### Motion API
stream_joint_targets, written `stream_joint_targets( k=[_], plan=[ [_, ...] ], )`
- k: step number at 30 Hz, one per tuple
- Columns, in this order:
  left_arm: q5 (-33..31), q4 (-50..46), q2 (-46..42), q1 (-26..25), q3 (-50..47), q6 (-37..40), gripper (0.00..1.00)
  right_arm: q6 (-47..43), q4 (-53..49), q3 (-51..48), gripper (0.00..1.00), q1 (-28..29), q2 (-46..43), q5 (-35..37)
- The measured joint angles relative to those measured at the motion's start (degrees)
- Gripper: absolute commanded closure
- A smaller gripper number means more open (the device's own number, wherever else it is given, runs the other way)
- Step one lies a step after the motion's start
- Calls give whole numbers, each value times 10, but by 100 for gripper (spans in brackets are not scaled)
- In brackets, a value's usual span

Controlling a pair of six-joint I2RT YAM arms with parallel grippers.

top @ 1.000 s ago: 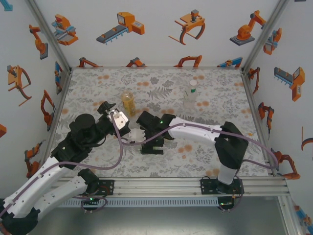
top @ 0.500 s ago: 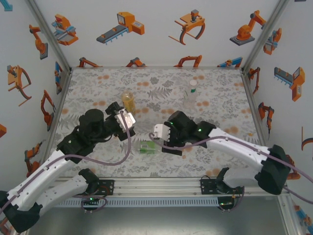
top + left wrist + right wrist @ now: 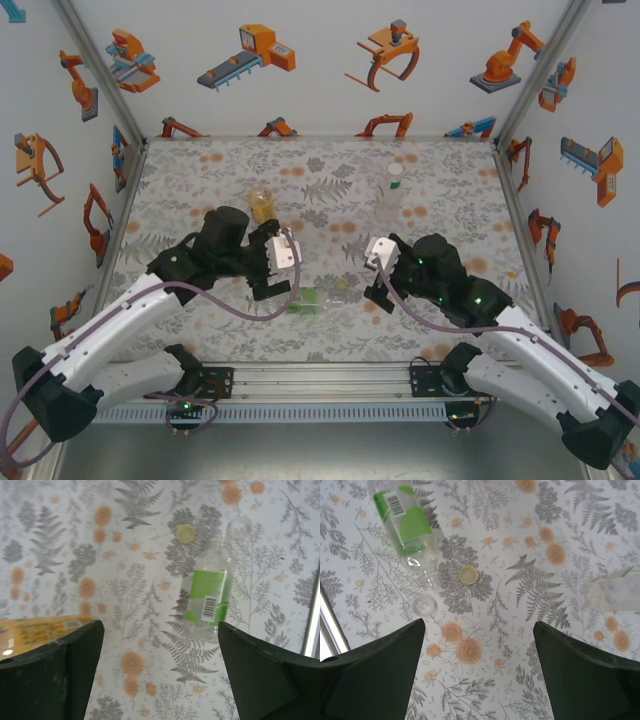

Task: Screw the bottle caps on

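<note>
The left end effector [image 3: 159,625] is spread wide, its two dark fingers [image 3: 55,672] far apart with only bare counter [image 3: 135,605] between them. It holds nothing and touches nothing. The right end effector [image 3: 478,624] is spread about as wide and is also empty, hanging above the floral counter without touching anything.

Between the two lies a clear bottle with a green label [image 3: 308,298], on its side. In the top view its long axis runs roughly left to right, with the base toward the left arm and the open neck toward the right arm. Its mouth has no cap on it.

The yellow-green cap [image 3: 468,574] lies flat on the counter just beside that neck, apart from the bottle, with a round face up. It cannot be told for sure whether that is the open side. In the right wrist view it sits ahead of the gap between the fingers, and in the left wrist view it lies farther off, to the left of the bottle's mouth.

A yellow bottle [image 3: 262,203] stands upright near the left end effector. Toward the back of the counter a tall clear bottle [image 3: 390,205] stands upright with a white cap [image 3: 396,171] on top.
</note>
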Motion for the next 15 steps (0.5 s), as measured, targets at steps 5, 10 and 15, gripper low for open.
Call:
stream_joint_targets(
  k=[5,10,15],
  plan=[
    [37,-9,60,0,0,8,15,8,10,-9,18,-2,-28,35],
    [53,-11,117,-5,0,13,15,8,11,-12,18,-2,-43,54],
    [60,-4,155,-26,-2,14,15,8,15,-12,17,-2,-50,57]
  ],
)
